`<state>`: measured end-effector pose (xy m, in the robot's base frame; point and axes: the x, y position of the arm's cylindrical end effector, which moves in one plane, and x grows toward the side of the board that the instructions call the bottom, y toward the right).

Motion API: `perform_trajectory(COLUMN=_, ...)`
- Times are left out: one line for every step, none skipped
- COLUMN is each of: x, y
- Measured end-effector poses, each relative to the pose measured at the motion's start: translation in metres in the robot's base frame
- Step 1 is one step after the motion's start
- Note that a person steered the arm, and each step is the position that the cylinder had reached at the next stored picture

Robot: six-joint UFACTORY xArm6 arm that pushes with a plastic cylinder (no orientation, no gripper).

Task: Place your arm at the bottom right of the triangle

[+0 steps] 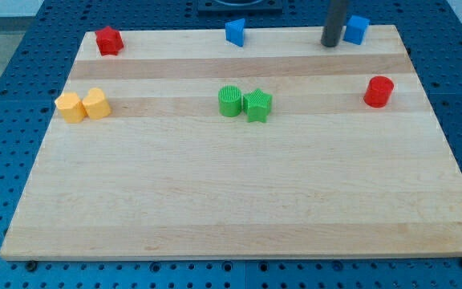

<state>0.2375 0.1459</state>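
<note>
Where the wooden board [239, 185] meets the view's top, dark rod's tip [330, 45] touching down, holding nothing, just left of a blue cube-like block [356, 30], blue triangular block [235, 32] well apart leftward.

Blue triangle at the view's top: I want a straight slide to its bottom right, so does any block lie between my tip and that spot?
Nothing visible does. My tip rests at the top edge just left of the blue cube; the blue triangle lies farther left, with only bare board between them.
</note>
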Motion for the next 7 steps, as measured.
perform_trajectory(x=0.004, y=-0.027)
perform_trajectory(x=0.014, y=-0.040)
perform_trajectory(x=0.015, y=-0.042)
perform_trajectory(x=0.015, y=-0.043)
perform_trajectory(x=0.037, y=-0.050)
perform_trajectory(x=0.060, y=-0.050)
perform_trajectory(x=0.066, y=-0.050)
